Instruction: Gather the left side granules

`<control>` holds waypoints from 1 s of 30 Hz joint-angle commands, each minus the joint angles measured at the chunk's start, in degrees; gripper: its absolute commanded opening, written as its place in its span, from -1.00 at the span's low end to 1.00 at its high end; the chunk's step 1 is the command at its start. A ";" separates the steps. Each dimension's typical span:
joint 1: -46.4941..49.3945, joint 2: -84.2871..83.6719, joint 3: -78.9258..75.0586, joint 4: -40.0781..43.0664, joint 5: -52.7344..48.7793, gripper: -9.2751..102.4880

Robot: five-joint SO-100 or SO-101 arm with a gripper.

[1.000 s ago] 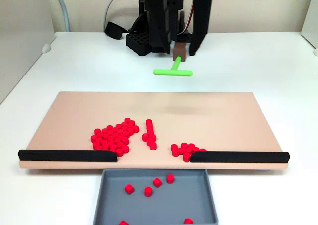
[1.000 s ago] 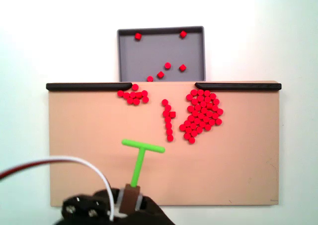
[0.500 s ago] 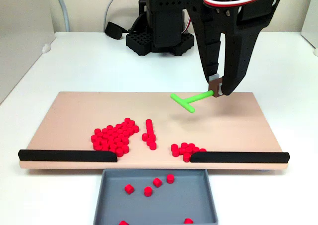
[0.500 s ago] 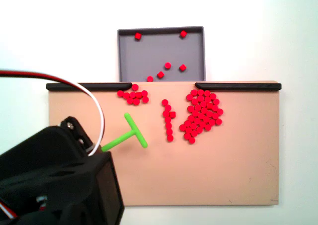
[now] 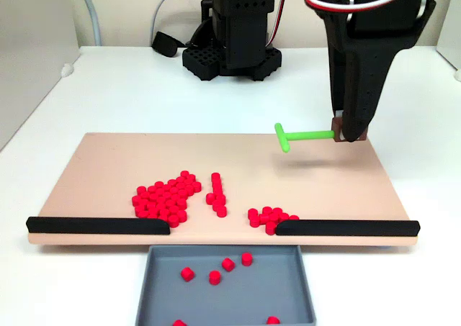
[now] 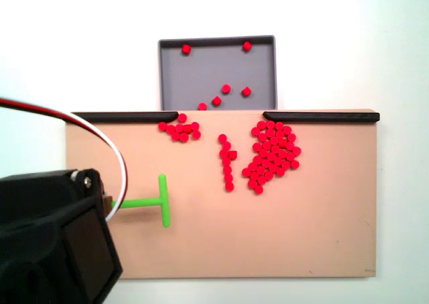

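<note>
The black two-finger gripper [image 5: 348, 135] is clamping the green plastic T-shaped tool [image 5: 301, 134]; lowering its crossbar behind the small red bead cluster [image 6: 179, 130] would sweep cleanly.

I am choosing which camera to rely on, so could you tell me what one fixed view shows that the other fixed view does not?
A fixed view gives the arm's black base, the white cable behind it, and the gripper shut on the green T tool, held above the board. In the fixed view from above, the grey tray appears whole, far rim included. Both show the tool, the board, the granules by a black rail, and the larger bunch.
</note>
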 commanded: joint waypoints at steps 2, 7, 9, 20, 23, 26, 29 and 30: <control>-1.14 -1.58 -5.54 0.09 1.41 -0.84; -2.46 -5.45 -9.32 0.18 2.29 -0.84; -2.90 -6.86 -10.11 0.35 2.37 -0.84; -3.25 -10.02 -14.24 3.34 1.76 -0.84; -3.25 -12.39 -20.04 7.91 0.35 -0.84; -3.16 -14.06 -21.97 7.91 0.26 -0.84; -2.90 -16.26 -24.96 7.91 -0.44 -0.84; -2.90 -16.61 -25.49 7.91 -0.62 -0.84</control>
